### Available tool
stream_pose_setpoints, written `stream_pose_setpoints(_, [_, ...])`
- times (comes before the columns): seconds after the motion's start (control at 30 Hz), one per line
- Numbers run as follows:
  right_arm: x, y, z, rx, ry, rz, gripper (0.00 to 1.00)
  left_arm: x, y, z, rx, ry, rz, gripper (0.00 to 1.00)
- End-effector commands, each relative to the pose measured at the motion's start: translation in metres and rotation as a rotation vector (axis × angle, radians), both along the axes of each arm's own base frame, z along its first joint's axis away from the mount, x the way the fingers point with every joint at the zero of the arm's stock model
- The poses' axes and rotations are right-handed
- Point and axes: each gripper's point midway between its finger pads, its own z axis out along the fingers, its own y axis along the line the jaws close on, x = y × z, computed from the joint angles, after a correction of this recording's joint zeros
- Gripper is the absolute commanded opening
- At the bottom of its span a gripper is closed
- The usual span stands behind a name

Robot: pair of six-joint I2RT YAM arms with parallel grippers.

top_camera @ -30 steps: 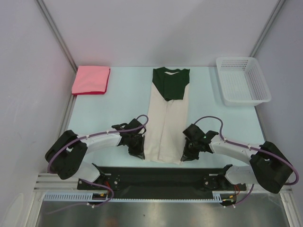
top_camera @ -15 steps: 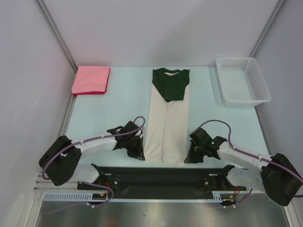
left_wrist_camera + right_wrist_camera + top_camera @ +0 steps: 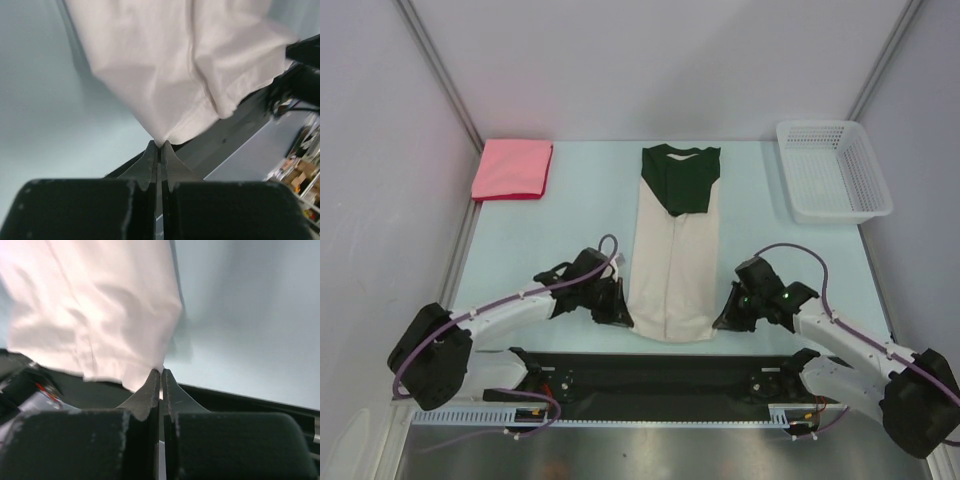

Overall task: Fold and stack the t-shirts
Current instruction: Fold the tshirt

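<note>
Two near hem corners are pinched. From above, our long cream-and-dark-green cloth shirt (image 3: 675,260) lies centrally, collar far; the square pink-red shirt (image 3: 512,168) sits far left. We should raise both corners level, then carry them toward the collar. Left wrist: the left gripper (image 3: 159,145) has its fingers clamped on cream hem. Right wrist: the right gripper (image 3: 161,372) likewise.

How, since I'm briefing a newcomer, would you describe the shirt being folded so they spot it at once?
Start at the pale blue table, then look down its middle. The cream shirt lies there as a long narrow strip. Unlike the pink shirt folded square at far left and the white basket at far right, it has a dark green top.
</note>
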Motion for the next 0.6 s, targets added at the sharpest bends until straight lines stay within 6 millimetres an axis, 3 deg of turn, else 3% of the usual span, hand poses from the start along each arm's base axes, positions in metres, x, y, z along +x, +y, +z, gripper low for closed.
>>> stream_pose_setpoints(0.0, [0.040,0.000,0.036,0.044,-0.078,0.003,0.00,0.050,-0.015,0.047,-0.106,-0.102,0.094,0.00])
stream_pose_setpoints(0.07, [0.063,-0.010,0.031,0.015,-0.062,0.001,0.00,0.079,-0.020,0.064,-0.125,-0.142,0.126,0.00])
stream_pose_setpoints(0.13, [0.094,-0.012,0.046,0.034,-0.090,-0.004,0.00,0.113,-0.021,0.085,-0.148,-0.195,0.171,0.00])
stream_pose_setpoints(0.17, [0.112,-0.013,0.045,0.016,-0.087,0.017,0.00,0.128,-0.018,0.077,-0.130,-0.176,0.191,0.00])
stream_pose_setpoints(0.23, [0.135,-0.018,0.047,0.010,-0.089,0.011,0.00,0.157,-0.022,0.089,-0.151,-0.202,0.210,0.00])
stream_pose_setpoints(0.27, [0.147,-0.024,0.047,0.007,-0.091,0.010,0.00,0.167,-0.023,0.090,-0.155,-0.204,0.215,0.01])
stream_pose_setpoints(0.3, [0.158,-0.025,0.036,0.000,-0.056,0.007,0.00,0.180,-0.021,0.075,-0.147,-0.167,0.227,0.00])
stream_pose_setpoints(0.37, [0.190,-0.028,0.048,0.018,-0.093,0.002,0.00,0.209,-0.024,0.085,-0.158,-0.216,0.236,0.00])
stream_pose_setpoints(0.43, [0.219,-0.026,0.045,0.024,-0.092,0.017,0.00,0.226,-0.025,0.069,-0.144,-0.191,0.250,0.00])
stream_pose_setpoints(0.5, [0.235,-0.029,0.031,0.025,-0.050,0.023,0.00,0.244,-0.026,0.072,-0.164,-0.193,0.264,0.00])
stream_pose_setpoints(0.53, [0.253,-0.027,0.039,0.032,-0.080,0.028,0.00,0.249,-0.025,0.062,-0.153,-0.176,0.272,0.00])
stream_pose_setpoints(0.57, [0.258,-0.026,0.038,0.044,-0.071,0.034,0.00,0.258,-0.023,0.065,-0.157,-0.185,0.285,0.00])
